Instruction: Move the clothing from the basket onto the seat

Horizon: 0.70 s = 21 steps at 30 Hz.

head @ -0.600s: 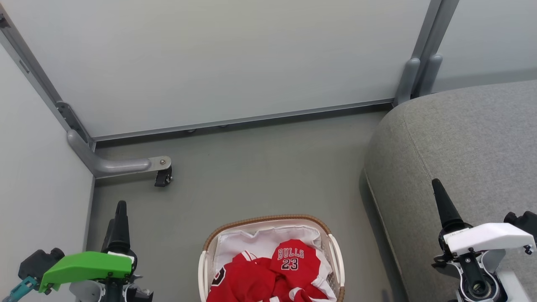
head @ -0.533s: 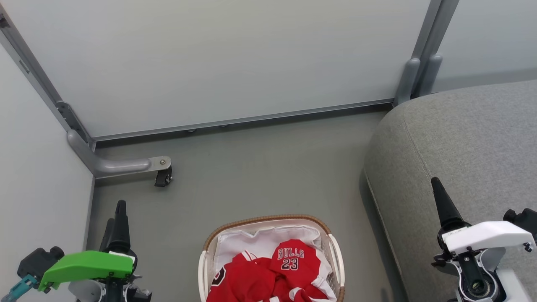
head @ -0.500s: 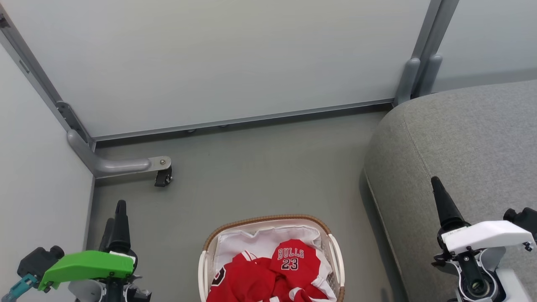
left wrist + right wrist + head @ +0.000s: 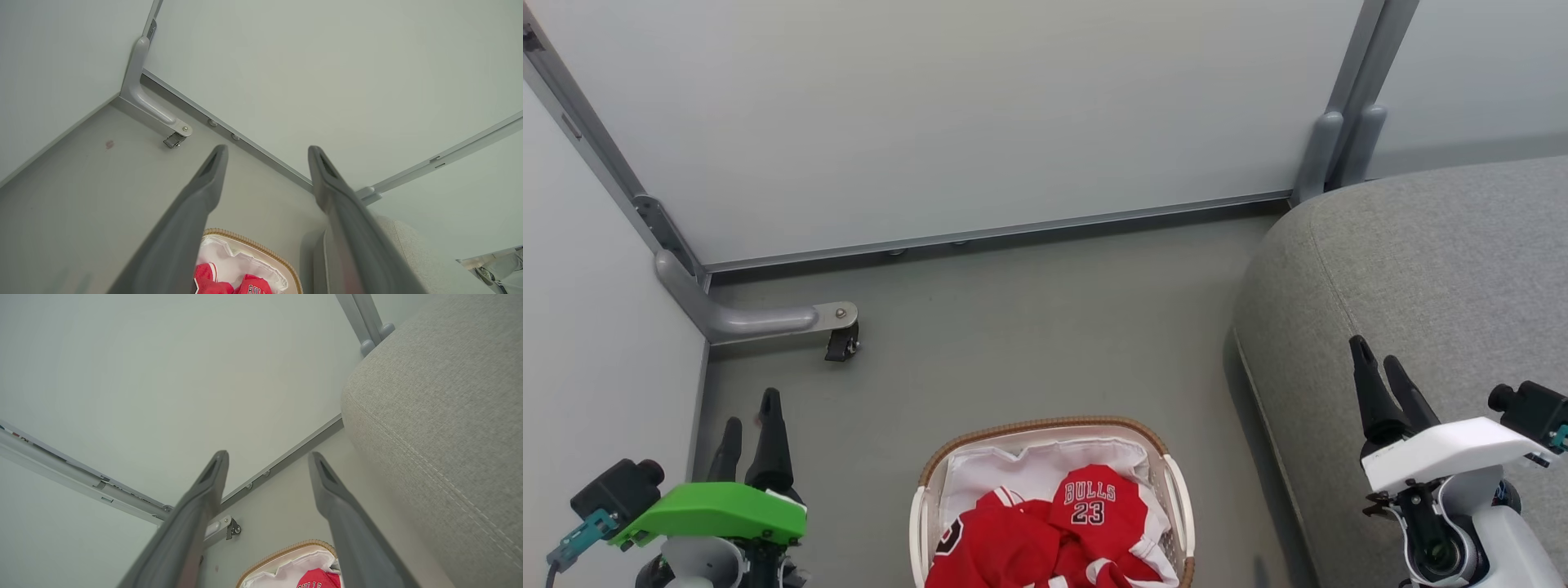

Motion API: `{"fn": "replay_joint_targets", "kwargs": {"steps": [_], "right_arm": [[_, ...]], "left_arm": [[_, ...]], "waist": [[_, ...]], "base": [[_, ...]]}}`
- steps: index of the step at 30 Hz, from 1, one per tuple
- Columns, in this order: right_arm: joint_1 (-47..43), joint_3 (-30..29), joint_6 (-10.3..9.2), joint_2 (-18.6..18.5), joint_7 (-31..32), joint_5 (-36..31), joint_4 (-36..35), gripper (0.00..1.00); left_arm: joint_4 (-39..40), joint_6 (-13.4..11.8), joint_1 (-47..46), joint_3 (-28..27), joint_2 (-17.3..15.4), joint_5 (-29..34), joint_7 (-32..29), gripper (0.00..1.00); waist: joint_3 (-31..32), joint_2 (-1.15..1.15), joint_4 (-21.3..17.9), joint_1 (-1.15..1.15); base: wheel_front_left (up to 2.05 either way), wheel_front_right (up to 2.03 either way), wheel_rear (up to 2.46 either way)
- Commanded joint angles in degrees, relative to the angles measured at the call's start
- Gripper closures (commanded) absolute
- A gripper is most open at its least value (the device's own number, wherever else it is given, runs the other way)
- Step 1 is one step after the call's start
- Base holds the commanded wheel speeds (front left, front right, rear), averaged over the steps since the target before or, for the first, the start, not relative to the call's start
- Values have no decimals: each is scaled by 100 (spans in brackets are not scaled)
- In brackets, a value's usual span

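The left gripper point(image 4: 750, 412), capped by a glossy green cover point(image 4: 711, 510), stands at the lower left of the head view with its 2 long, dark, tapering fingers spread apart, released. The right gripper point(image 4: 1373, 351), under a smooth white cover point(image 4: 1445, 449), stands at the lower right with its 2 fingers likewise parted and released, its tips over the front part of the seat point(image 4: 1445, 269). Between the 2 grippers, low at the middle and well apart from both, the basket point(image 4: 1037, 426) sits on the floor point(image 4: 1013, 327). It is oval, of white perforated plastic with a brown woven rim, and lined with crumpled white fabric liner point(image 4: 1021, 469). The clothing point(image 4: 1013, 547) lies bunched inside it, towards the near side: soft red cloth with white trim, one fold turned up to show "BULLS 23". The bottom edge of the view cuts off the heap. In each wrist view the basket's rim and a patch of red show low between that gripper's own fingers. The seat is to the basket's right, a strip of floor between them; it is broad, grey and coarsely woven, with a rounded corner and a stitched seam. The floor is flat, matt grey-green. Behind stand pale, smooth wall panels point(image 4: 947, 122) in grey metal frames, and a curved metal foot with a small black caster point(image 4: 840, 346) rests at the left corner.
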State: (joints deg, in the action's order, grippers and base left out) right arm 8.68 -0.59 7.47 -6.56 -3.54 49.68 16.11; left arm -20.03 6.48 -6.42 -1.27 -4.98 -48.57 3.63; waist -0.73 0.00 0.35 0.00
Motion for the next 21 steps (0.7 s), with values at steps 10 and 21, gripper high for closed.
{"fn": "replay_joint_targets", "kwargs": {"steps": [10,21], "right_arm": [[177,105,2,-88,-234,-951,14,0],[125,140,3,-96,-417,-1759,15,0]], "left_arm": [[-18,-118,-205,242,-181,968,224,0],[14,-249,-169,412,-260,1686,409,0]], "waist": [[4,0,-2,0],[22,0,-26,0]], "base": [[0,0,0],[0,0,0]]}}
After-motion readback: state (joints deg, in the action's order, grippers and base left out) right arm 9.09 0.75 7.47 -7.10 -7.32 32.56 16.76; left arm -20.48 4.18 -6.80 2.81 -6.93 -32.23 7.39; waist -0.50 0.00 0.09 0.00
